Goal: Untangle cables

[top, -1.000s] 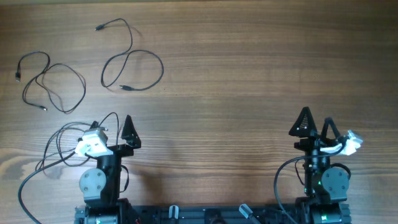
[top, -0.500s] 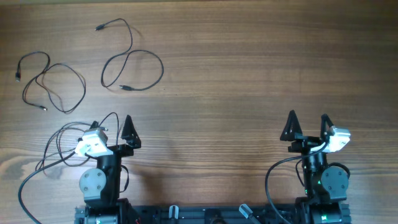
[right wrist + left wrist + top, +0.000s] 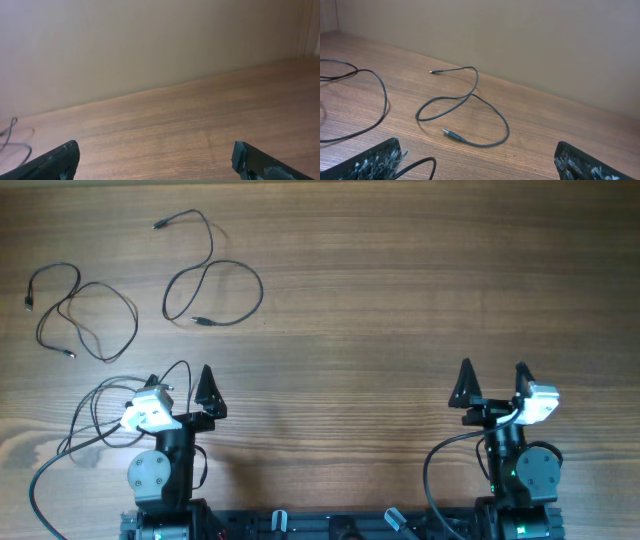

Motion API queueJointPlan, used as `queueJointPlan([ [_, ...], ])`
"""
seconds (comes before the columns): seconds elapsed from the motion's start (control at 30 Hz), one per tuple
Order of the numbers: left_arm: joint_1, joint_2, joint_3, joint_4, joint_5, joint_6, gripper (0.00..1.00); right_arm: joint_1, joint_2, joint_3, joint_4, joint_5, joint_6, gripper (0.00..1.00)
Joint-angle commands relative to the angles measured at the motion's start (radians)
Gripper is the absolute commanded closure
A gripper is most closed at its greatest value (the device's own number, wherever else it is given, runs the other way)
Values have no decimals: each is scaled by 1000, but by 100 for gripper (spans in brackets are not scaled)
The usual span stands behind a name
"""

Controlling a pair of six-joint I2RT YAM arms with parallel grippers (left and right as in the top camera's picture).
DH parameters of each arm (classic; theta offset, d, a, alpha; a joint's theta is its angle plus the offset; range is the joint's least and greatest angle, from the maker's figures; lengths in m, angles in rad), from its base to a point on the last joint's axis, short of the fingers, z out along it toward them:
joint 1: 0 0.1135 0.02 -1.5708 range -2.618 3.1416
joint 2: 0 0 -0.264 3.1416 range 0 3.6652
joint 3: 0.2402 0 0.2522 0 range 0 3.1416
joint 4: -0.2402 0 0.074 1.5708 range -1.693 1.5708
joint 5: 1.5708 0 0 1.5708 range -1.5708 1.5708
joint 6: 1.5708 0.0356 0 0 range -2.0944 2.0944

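STATUS: we judge the untangling nearly done | left cable [image 3: 68, 300] and right cable [image 3: 205, 268] lie apart on the far-left tabletop [image 3: 400, 300], each loosely looped | left claw [image 3: 178, 376], right claw [image 3: 492, 370]: wide, empty, near edge | REMAINING: none evident

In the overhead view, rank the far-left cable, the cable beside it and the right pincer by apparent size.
Largest: far-left cable and cable beside it, sprawl alike, unranked.
Smallest: right pincer.
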Motion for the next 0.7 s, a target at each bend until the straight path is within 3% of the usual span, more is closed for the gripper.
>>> queueJointPlan([
  [0.0,8,-9,-6,-4,12,21,0,-4,-14,-5,-5,-60,-89,0],
  [0.67,8,-9,-6,-4,12,21,0,-4,-14,-5,-3,-59,-164,0],
])
